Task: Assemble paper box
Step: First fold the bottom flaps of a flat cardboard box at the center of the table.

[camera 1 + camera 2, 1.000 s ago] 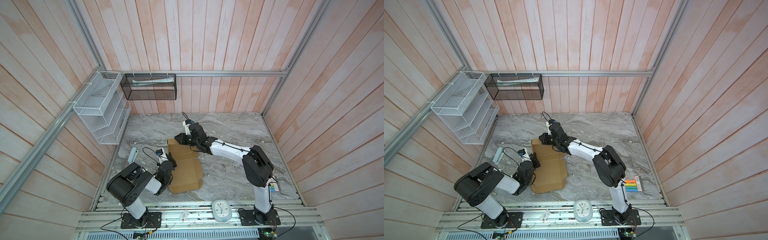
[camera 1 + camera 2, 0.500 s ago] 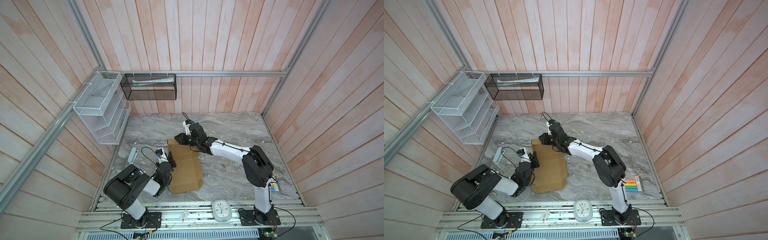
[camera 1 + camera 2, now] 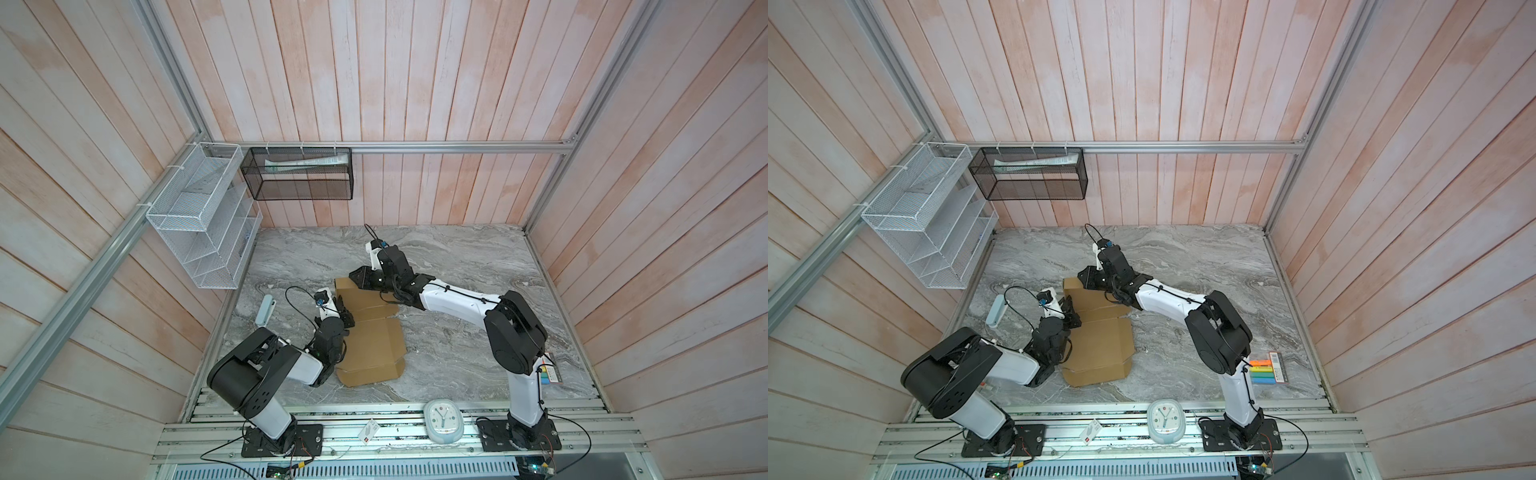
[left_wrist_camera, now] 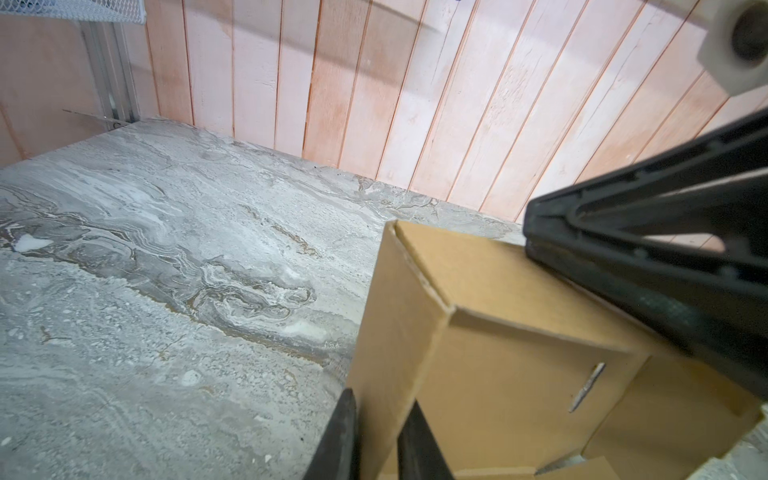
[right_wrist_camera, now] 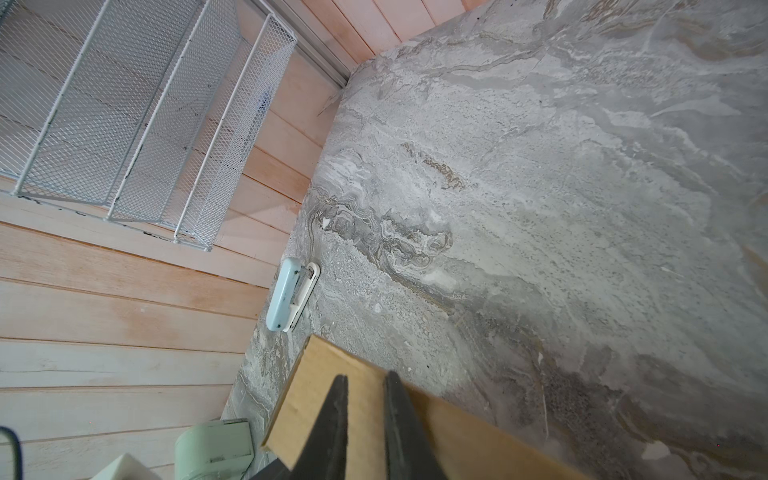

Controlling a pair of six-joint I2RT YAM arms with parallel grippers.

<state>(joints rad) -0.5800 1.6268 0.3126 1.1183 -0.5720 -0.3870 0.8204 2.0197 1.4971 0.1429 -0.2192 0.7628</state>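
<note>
1. While the box (image 3: 374, 345) and the right arm (image 3: 453, 305) sit where they were a second ago, the left arm (image 3: 266, 370) has swung its elbow a little toward the near rail (image 3: 332, 409).
2. Half folded, the box lies on the table (image 3: 457, 257), left of centre, between the two grippers.
3. Its long axis runs from the rail toward the back wall. The flat panel is at the near end and the raised walls are at the far end.
4. Left gripper (image 4: 376, 444): its fingers (image 4: 338, 449) are on either side of the upright left wall, closing on it.
5. Right gripper (image 5: 365, 419): it is at the far corner, jaws nearly together, clamped on the far wall's edge.
6. Counts: one box and two arms. Two wire racks hang on the walls, one white (image 3: 199, 232) and one black (image 3: 299, 178). One stapler (image 3: 264, 309) lies near the table's left edge and one clock (image 3: 443, 420) sits on the rail. One pack of coloured strips (image 3: 1264, 371) is beside the right arm.
</note>
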